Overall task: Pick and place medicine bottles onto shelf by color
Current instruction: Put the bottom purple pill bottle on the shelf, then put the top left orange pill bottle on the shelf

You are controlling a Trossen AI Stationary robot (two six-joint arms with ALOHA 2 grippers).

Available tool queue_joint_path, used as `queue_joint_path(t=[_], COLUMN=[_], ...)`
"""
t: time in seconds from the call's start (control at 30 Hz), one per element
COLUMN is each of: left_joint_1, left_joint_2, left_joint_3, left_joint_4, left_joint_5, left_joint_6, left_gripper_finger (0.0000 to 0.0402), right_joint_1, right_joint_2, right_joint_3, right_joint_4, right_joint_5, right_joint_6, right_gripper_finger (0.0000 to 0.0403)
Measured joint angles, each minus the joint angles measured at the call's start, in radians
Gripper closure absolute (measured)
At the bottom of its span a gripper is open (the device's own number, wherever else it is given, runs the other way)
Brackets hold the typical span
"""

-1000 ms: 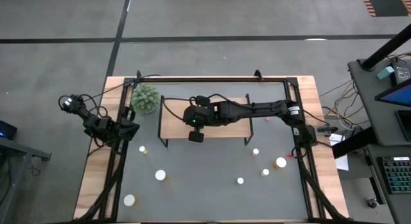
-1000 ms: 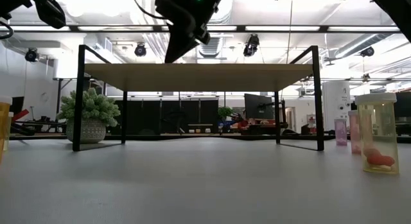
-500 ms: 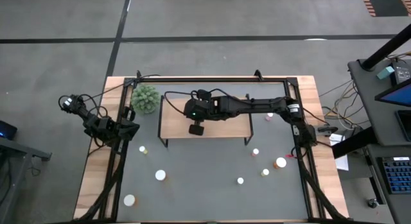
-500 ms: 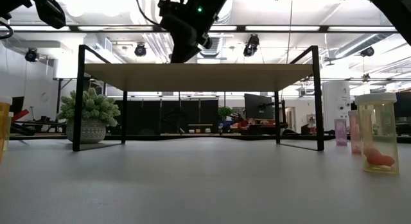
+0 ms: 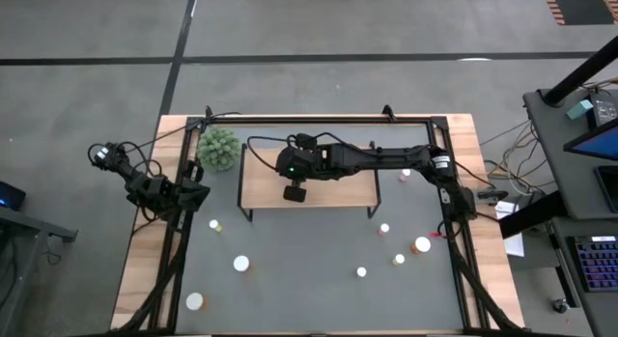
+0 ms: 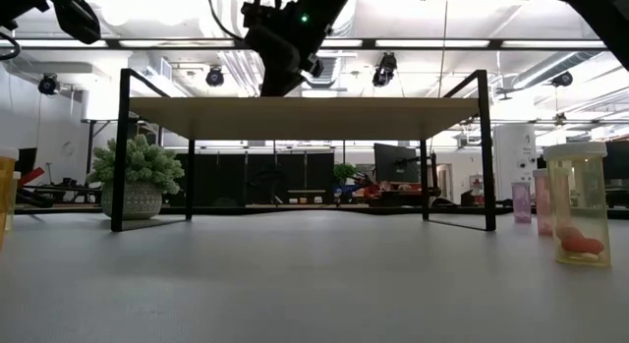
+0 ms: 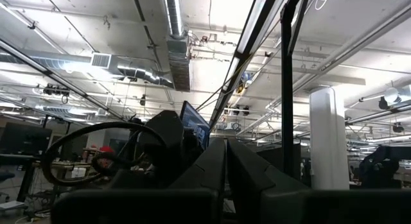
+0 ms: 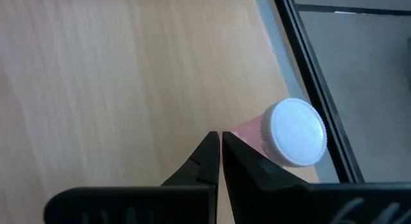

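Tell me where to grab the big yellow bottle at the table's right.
Grip the big yellow bottle around its straight wall just under its top, coming down from above. It stands upright, and the pink bottles near it may crowd a sideways approach. The right gripper, over the shelf, is nearer.

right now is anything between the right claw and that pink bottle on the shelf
Nothing visible. The right claw is shut above the shelf, and the pink bottle lies just beside its tips with only bare wood around.
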Motion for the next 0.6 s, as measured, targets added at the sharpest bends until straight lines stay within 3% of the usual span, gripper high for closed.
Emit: queue_joint_path(t=[0.3, 0.4, 0.6], left_joint_1=[0.0, 0.0, 0.0], left_joint_2=[0.0, 0.0, 0.002], left_joint_3=[0.0, 0.0, 0.006], left_joint_4=[0.0, 0.001, 0.027], left_joint_5=[0.0, 0.001, 0.072], left_joint_6=[0.0, -0.001, -0.003], left_gripper_finger=[0.0402, 0.0402, 0.0402], right_joint_1=[0.007, 0.052, 0.169], right_joint_2=[-0.001, -0.012, -0.07], right_joint_3=[-0.002, -0.007, -0.103], right_joint_4=[0.007, 0.007, 0.075], right_joint_5=[0.008, 0.059, 0.043], right_joint_6=[-0.032, -0.054, -0.064], right_gripper_finger=[0.0394, 0.0394, 0.0394])
